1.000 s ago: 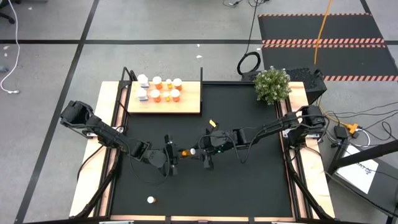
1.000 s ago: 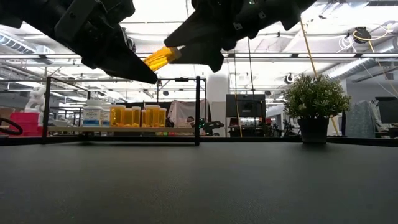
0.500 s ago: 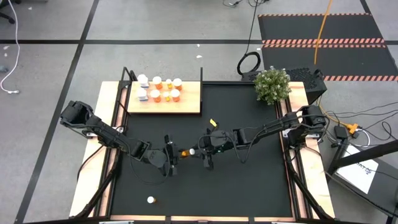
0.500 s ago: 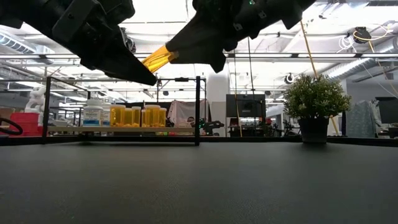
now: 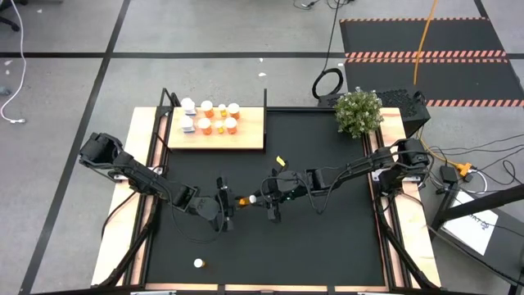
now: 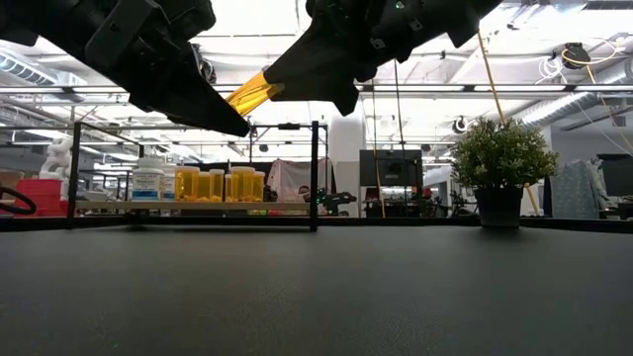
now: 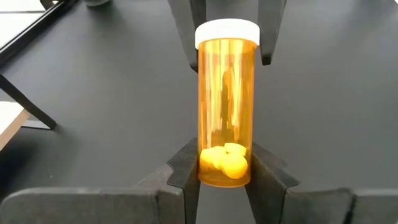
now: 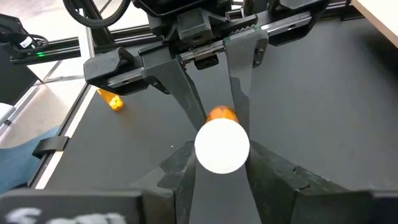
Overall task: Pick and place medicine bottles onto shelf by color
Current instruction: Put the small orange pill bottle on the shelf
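Above the black tabletop [image 5: 327, 238], the left end effector [image 7: 224, 165] pinched an orange, white-capped medicine bottle's [image 7: 226, 102] base. The right end effector [image 8: 222, 163] gripped its cap, apparently for a handover toward the far-left light-wood shelf [image 5: 246, 135].

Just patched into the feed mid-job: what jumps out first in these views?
Over the middle of the black mat, both arms meet on one orange bottle held in the air: the left hand grips its base, the right hand its white cap end. At the far left corner, the shelf already carries a cluster of bottles, and one white-capped bottle stands alone near the mat's front edge.
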{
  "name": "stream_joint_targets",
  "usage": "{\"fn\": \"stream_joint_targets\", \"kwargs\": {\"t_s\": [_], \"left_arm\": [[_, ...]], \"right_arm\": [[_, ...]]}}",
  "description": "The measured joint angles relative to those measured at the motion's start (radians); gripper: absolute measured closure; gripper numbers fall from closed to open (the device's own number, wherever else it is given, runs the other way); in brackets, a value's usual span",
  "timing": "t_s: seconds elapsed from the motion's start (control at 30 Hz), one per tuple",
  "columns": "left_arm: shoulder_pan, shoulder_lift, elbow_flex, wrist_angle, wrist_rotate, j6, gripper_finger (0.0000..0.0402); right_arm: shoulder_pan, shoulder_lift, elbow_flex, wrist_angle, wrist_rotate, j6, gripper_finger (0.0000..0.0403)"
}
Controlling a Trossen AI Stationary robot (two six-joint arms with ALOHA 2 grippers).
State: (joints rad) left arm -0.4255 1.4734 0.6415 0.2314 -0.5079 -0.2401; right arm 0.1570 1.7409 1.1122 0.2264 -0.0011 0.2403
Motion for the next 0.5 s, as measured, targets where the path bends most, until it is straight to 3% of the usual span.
{"fn": "stream_joint_targets", "kwargs": {"t_s": [0.27,0.5], "left_arm": [[0.000,0.000,0.000,0.000,-0.002,-0.004,0.0301],[0.000,0.000,0.000,0.000,-0.002,-0.004,0.0299]], "right_arm": [[0.001,0.000,0.000,0.007,0.048,-0.022,0.0250],[0.001,0.000,0.000,0.008,0.047,-0.021,0.0270]]}}
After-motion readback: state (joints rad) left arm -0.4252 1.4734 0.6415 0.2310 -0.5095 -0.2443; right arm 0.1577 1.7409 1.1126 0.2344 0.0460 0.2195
